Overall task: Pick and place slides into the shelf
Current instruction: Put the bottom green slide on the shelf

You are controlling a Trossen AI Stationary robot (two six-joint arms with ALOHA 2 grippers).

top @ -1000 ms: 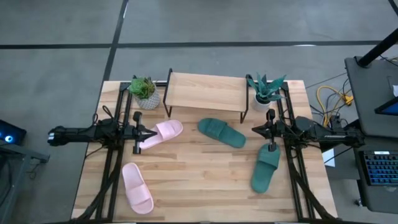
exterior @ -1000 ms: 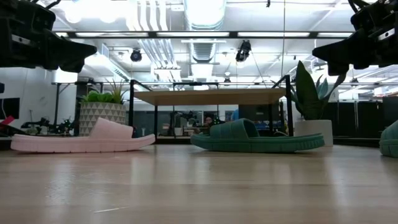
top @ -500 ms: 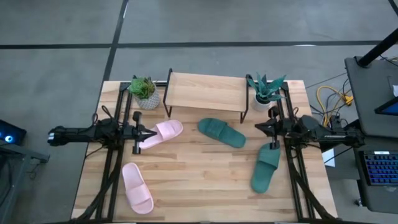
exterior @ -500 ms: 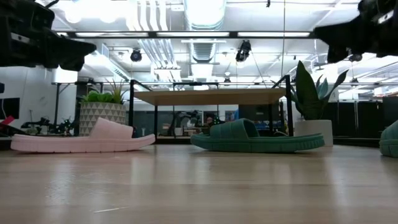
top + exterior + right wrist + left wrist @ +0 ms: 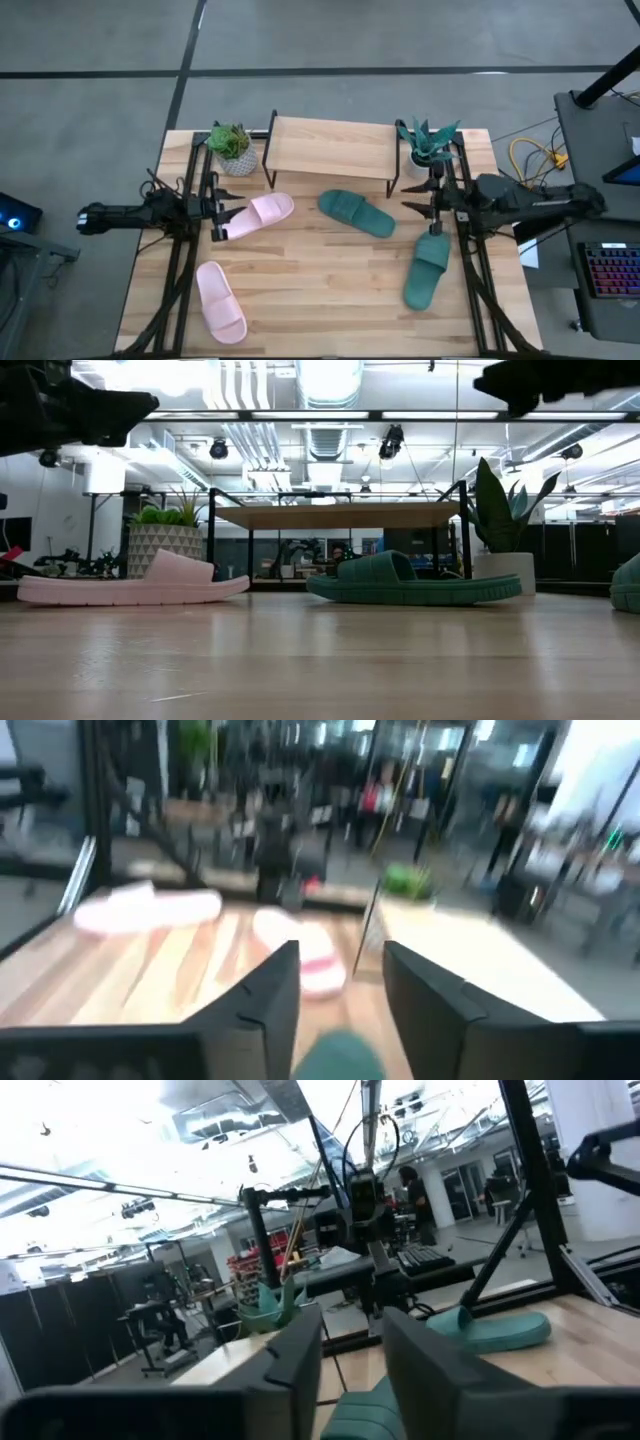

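Though both arms have lifted since a second ago, neither carries anything: right gripper (image 5: pixel 413 199), fingers spread, hangs beside the shelf's right legs; left gripper (image 5: pixel 222 219), also spread, sits just off the pale pink rubber slide (image 5: pixel 262 213). Likely only approach has begun. The light plank-topped shelf (image 5: pixel 332 147) with black metal legs holds nothing. All four slides lie on the tabletop (image 5: pixel 320 290).

Shelf (image 5: pixel 331 146) at table (image 5: pixel 330 300) back btwn 2 plants; 4 slides in front.
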